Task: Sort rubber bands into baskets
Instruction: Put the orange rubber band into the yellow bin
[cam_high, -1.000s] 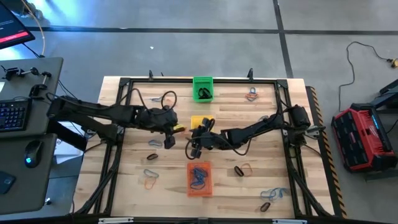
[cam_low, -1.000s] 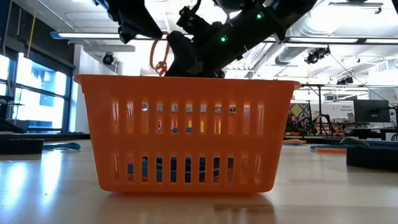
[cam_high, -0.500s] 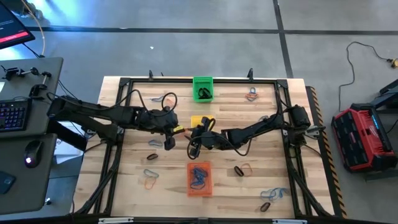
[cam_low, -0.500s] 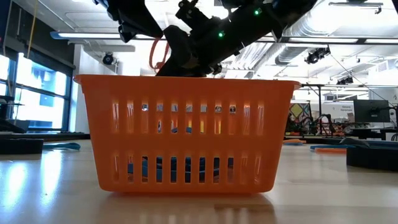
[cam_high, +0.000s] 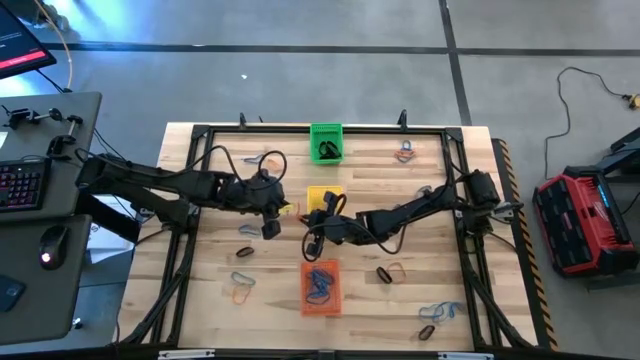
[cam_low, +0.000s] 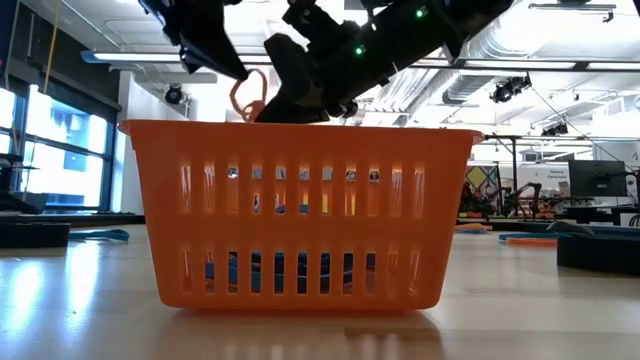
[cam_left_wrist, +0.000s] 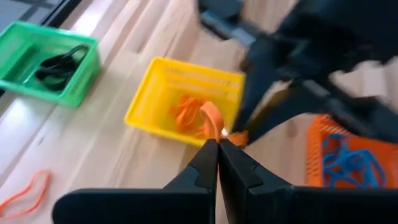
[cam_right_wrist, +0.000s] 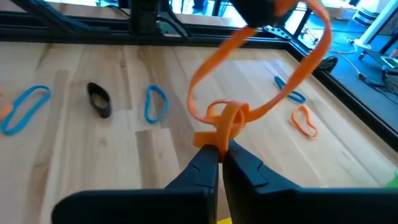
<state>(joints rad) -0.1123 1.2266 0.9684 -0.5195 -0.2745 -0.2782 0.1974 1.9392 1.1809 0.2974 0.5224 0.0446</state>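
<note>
Right gripper has snapped shut on the orange band that the left gripper holds up.

High view: since a second ago the right gripper (cam_high: 313, 236) has closed and edged toward the left gripper (cam_high: 283, 208); they meet just beside the yellow basket (cam_high: 324, 195), with the orange basket (cam_high: 320, 287) nearer the front edge and the green basket (cam_high: 326, 142) at the back.
Low view: the orange rubber band (cam_low: 247, 96) hangs between the two grippers, above and behind the orange basket's rim.
Left wrist view: the left fingers are pinched on the band, the yellow basket lying just ahead of them.
Right wrist view: the right fingers clamp a knotted part, the loop stretching away toward the other gripper, so both hold one band.
</note>
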